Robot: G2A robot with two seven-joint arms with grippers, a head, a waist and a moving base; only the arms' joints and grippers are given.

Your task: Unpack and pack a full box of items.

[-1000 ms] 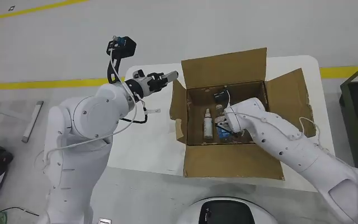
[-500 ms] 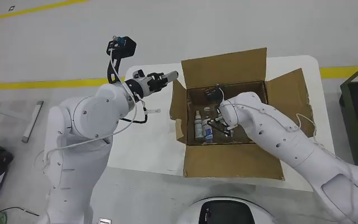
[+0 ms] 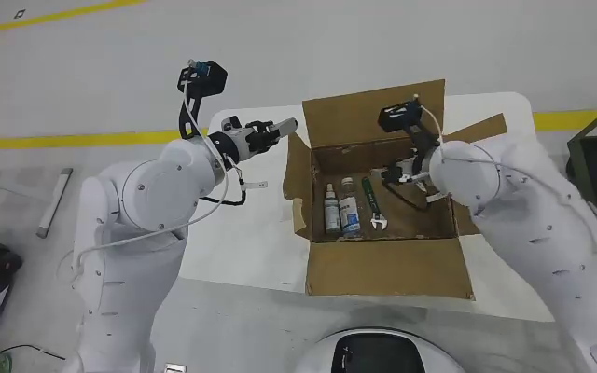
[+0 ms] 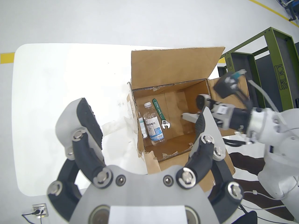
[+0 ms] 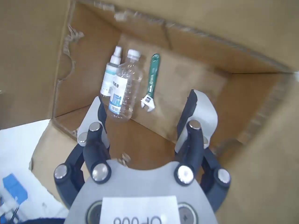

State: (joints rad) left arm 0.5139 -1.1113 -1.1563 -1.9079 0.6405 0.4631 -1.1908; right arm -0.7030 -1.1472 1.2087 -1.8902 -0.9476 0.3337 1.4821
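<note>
Top view: open cardboard box point(image 3: 392, 270) sits on the white table point(image 3: 242, 233), w/ a spray bottle point(image 3: 332, 209), water bottle point(image 3: 350, 211) & green-handled wrench point(image 3: 371, 206) lying side by side on its floor, nr its left wall; left gripper point(image 3: 280, 128) hangs over the table just beside the box's far-left flap, and right gripper point(image 3: 387, 174) is over the box interior nr the far wall. Left wrist view: left gripper point(image 4: 146, 113) has its fingers spread wide w/ nothing btwn them, box point(image 4: 172, 66) beyond it on the table. Right wrist view: right gripper point(image 5: 147, 100) is likewise spread & empty above the box floor, apart from the water bottle point(image 5: 126, 87), spray bottle point(image 5: 111, 75) & wrench point(image 5: 150, 82).
</note>
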